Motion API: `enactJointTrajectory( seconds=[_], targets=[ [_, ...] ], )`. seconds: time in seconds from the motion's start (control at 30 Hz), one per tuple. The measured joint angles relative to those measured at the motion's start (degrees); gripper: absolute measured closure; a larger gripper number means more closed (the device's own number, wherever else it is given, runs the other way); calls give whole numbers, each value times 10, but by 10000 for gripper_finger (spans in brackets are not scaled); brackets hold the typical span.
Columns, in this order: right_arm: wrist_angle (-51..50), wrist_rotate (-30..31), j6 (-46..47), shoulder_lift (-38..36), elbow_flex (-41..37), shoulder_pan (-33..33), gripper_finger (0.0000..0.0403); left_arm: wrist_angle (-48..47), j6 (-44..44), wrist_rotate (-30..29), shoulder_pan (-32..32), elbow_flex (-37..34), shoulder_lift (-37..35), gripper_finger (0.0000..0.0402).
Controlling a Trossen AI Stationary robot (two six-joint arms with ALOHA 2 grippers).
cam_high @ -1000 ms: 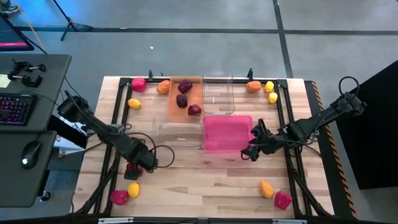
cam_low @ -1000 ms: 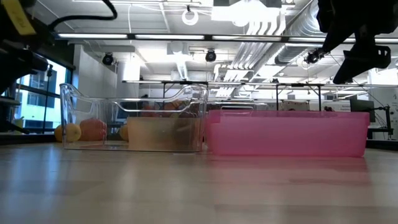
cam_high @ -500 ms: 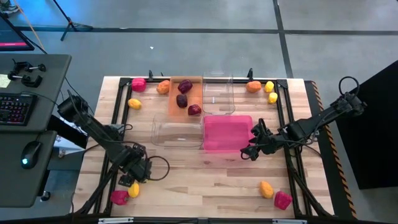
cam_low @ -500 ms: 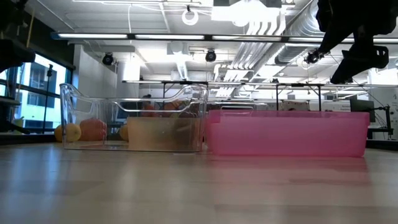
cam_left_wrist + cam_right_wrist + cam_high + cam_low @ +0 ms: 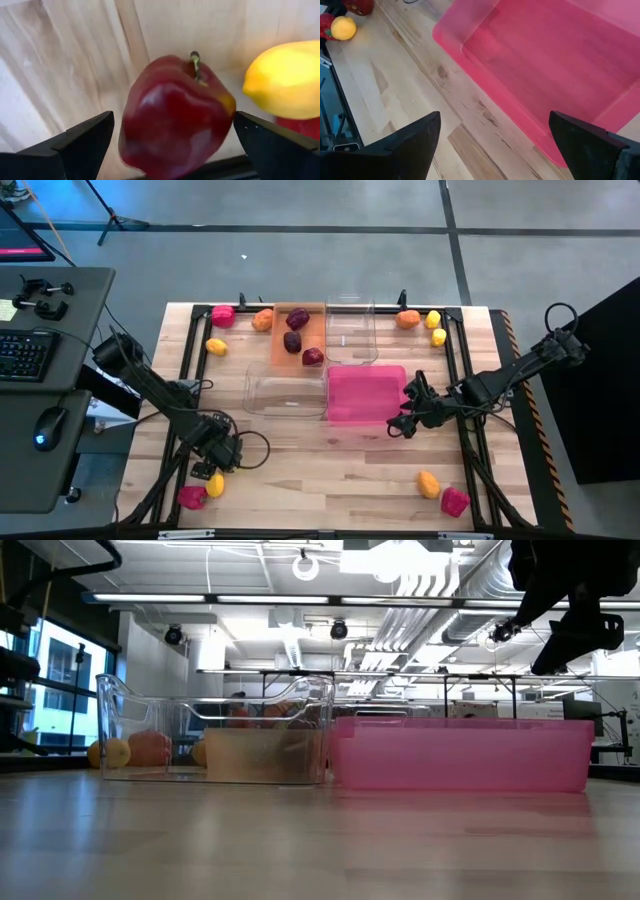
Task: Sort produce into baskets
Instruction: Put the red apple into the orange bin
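— Where is the left gripper [image 5: 172, 145] placed, and how are its jaws set?

— Spread wide, with a dark red apple [image 5: 175, 117] framed between the two dark fingers [image 5: 80, 142] in the left wrist view; no contact with the apple can be made out. A yellow lemon [image 5: 285, 80] is seen just beside the apple, and something red is glimpsed under the lemon. In the high view the left gripper [image 5: 218, 462] is found at the lower left of the table, just above a yellow piece [image 5: 214, 485] and a pink-red piece [image 5: 191, 497].

— And the right gripper?

— Also held apart. The right gripper [image 5: 400, 423] is seen at the right edge of the pink bin [image 5: 366, 394], near the middle of the frame — nothing is held in it. In its wrist view the pink bin [image 5: 545, 65] is shown empty on the wooden table [image 5: 395, 100].

— Where is the rest of the produce?

— Three maroon pieces [image 5: 296, 334] lie in the orange bin [image 5: 280, 350] at upper centre. A clear bin [image 5: 350, 335] stands right of it and another clear bin [image 5: 285, 392] left of the pink one. Loose pieces are scattered at the upper left [image 5: 223, 315], the upper right [image 5: 407, 319] and the lower right [image 5: 428, 483] — all outside the bins.
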Motion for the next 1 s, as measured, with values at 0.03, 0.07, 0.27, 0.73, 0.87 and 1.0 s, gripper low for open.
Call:
enactJointTrajectory(
  seconds=[0.03, 0.07, 0.27, 0.73, 0.87, 1.0],
  targets=[
    [0, 0, 0, 0, 0, 0, 42, 1, 0, 0, 0, -2, 0, 2],
    [0, 0, 0, 0, 0, 0, 42, 1, -1, -2, 1, -4, 1, 2],
    [-2, 15, -5, 0, 0, 0, 42, 5, -37, -1, 5, -12, 3, 18],
    [-1, 21, -10, 0, 0, 0, 42, 5, -124, -13, 49, 69, -56, 133],
    [-1, 21, -10, 0, 0, 0, 42, -17, -145, -112, 84, 153, -112, 133],
    [-1, 25, -10, 0, 0, 0, 42, 3, -136, -251, 138, 231, -145, 133]
  ],
)
